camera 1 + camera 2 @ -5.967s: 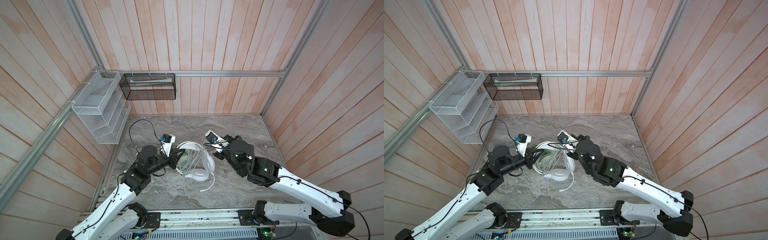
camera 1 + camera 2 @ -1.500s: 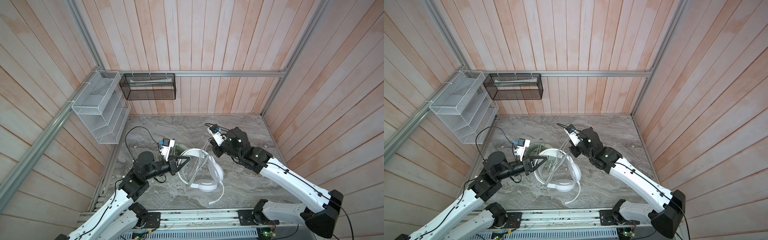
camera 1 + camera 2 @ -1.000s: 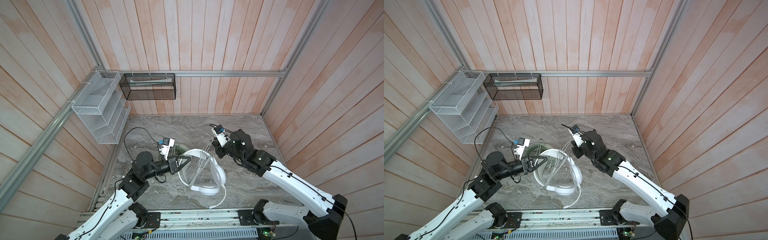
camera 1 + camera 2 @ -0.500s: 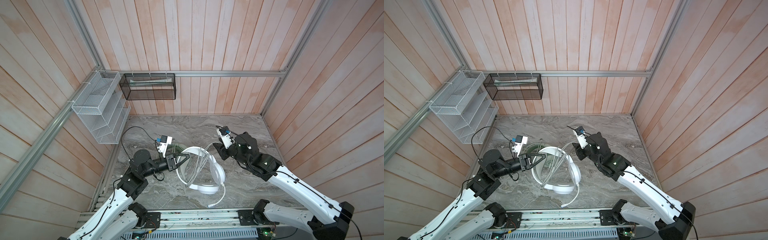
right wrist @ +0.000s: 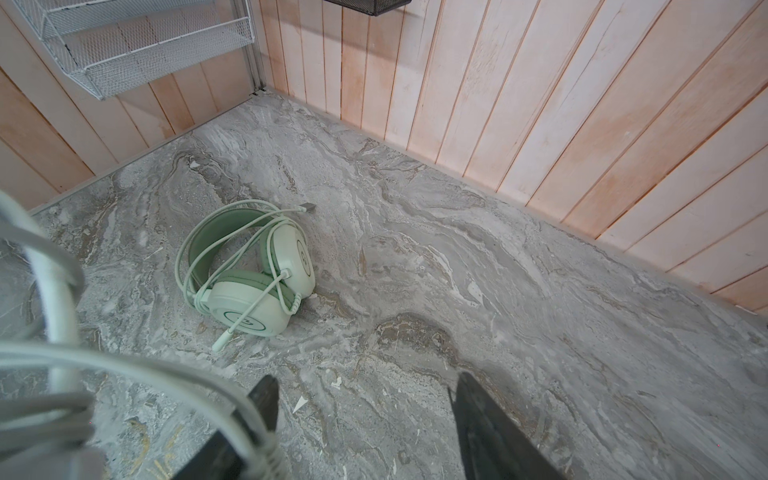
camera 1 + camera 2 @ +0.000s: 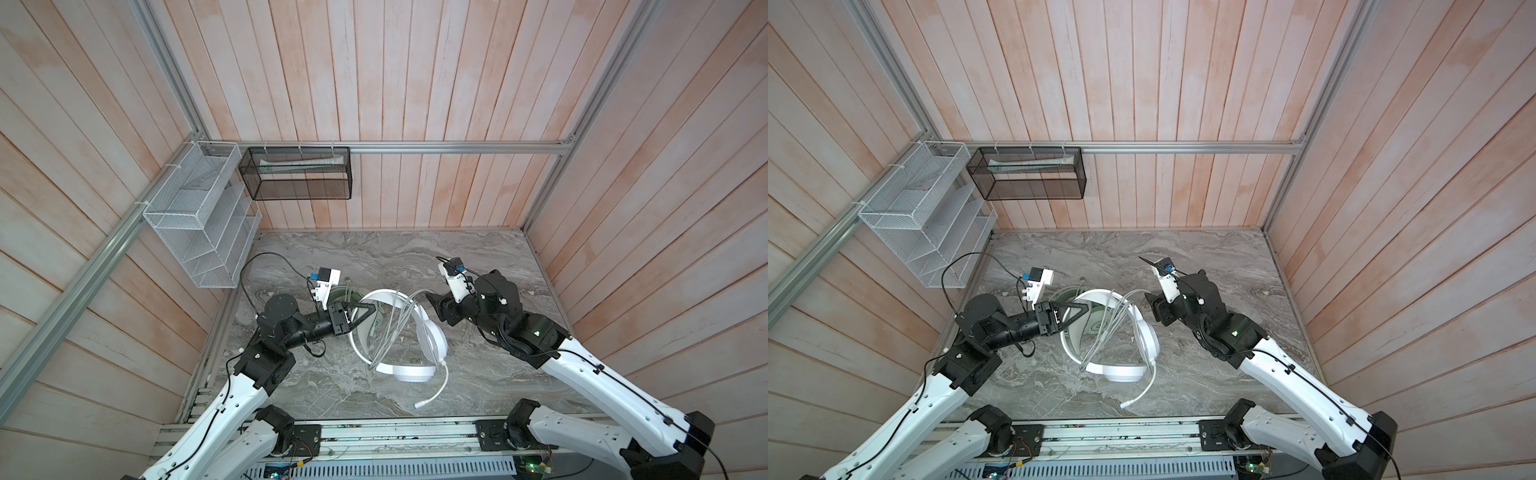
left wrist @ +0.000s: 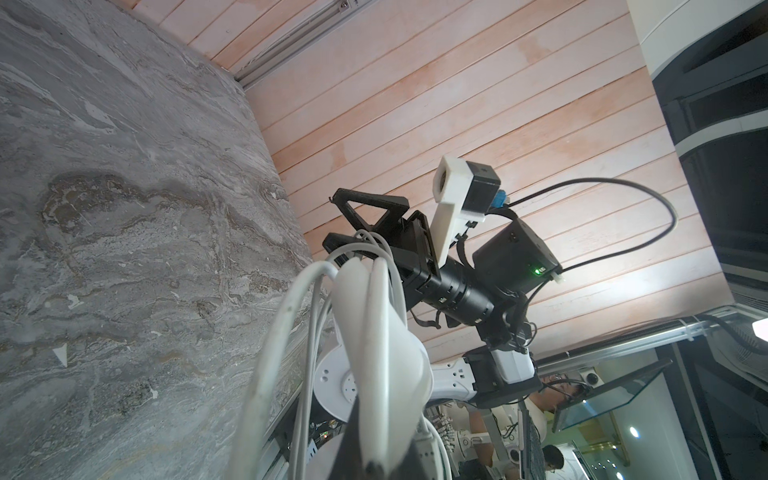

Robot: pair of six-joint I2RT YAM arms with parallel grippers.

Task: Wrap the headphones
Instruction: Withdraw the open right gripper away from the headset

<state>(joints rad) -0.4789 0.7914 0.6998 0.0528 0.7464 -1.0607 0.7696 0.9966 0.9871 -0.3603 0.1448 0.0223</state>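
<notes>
Left hand is clamping shut on the white headset by its band, mid desk. Mint-green headset is lying at its 10 o'clock. Cord loops are running 1-to-7 o'clock. Right hand is gaping empty, with the cord top just at its 9 o'clock.

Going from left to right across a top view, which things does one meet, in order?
White wire rack → left end effector → white headset → right end effector.
</notes>
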